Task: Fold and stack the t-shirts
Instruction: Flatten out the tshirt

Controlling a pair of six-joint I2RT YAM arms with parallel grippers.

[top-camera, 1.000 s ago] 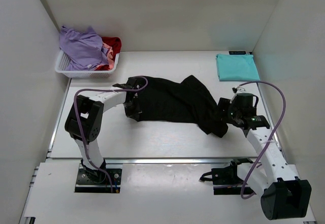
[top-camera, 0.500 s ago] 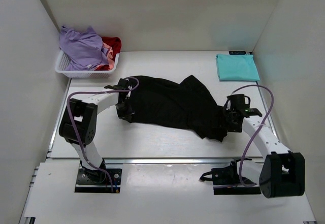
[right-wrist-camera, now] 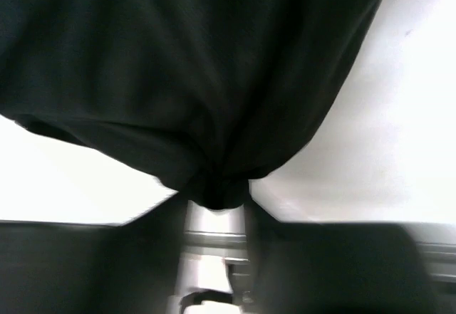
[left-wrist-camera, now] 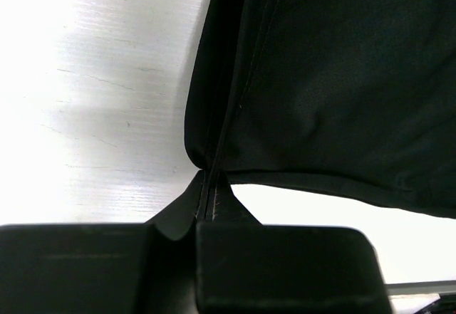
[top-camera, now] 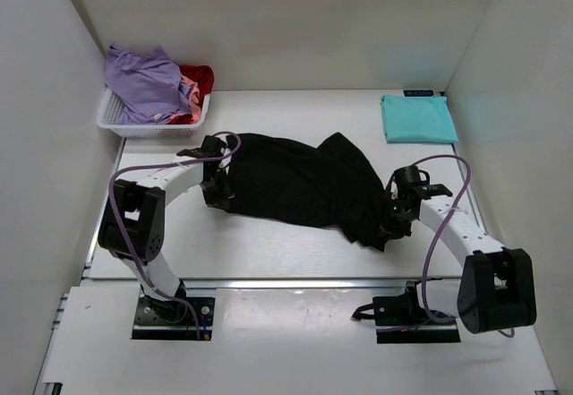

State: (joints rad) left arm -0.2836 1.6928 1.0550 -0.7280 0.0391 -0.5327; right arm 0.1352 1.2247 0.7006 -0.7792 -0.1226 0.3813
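Black t-shirt (top-camera: pixel 300 184) is pinched tight at each end, left gripper (top-camera: pixel 218 195) and right gripper (top-camera: pixel 387 225), stretched mid-table and dragged slightly left since a second ago. One folded teal t-shirt (top-camera: pixel 418 117) far right; lavender t-shirt (top-camera: pixel 143 83), red t-shirt (top-camera: pixel 200 77) and pink t-shirt (top-camera: pixel 188 101) in one basket (top-camera: pixel 116 126).

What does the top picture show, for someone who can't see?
The left arm and right arm each pinch one end of a crumpled black t-shirt spread across a white table. A folded teal t-shirt lies at the far right, and a white basket at the far left holds a lavender shirt and a red shirt.
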